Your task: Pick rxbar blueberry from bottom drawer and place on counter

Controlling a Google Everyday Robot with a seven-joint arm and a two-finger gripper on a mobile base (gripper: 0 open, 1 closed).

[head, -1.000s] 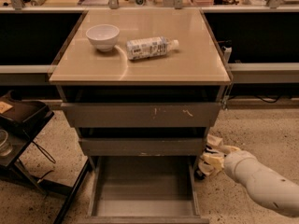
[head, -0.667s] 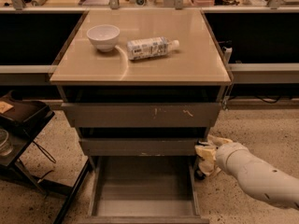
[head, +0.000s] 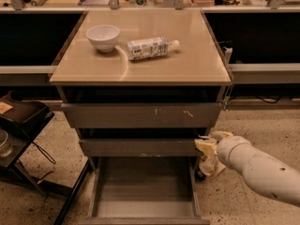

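Yellowish and padded, my gripper (head: pixel 209 154) hangs just beside the right side of the open bottom drawer (head: pixel 140 191), level with the closed drawer front (head: pixel 136 147) above it and close against that front's right end; whether it is open or shut I cannot tell, and I cannot tell whether it holds anything. The snack bar cannot be made out anywhere from this view: the grey floor of the bottom drawer shows plain, and a small dark patch under the gripper is too unclear to name. On the beige counter (head: pixel 192 67) above, a white bowl (head: pixel 103 35) stands at the back left, with a clear bottle (head: pixel 149 48) lying on its side just beside it, cap pointing right. A scratched drawer front (head: pixel 140 115) sits closed under the counter. A black stand (head: pixel 23 118) is at the left on the speckled floor (head: pixel 262 125). My white arm (head: pixel 258 170) reaches in from the lower right, angled up and leftward toward the cabinet.
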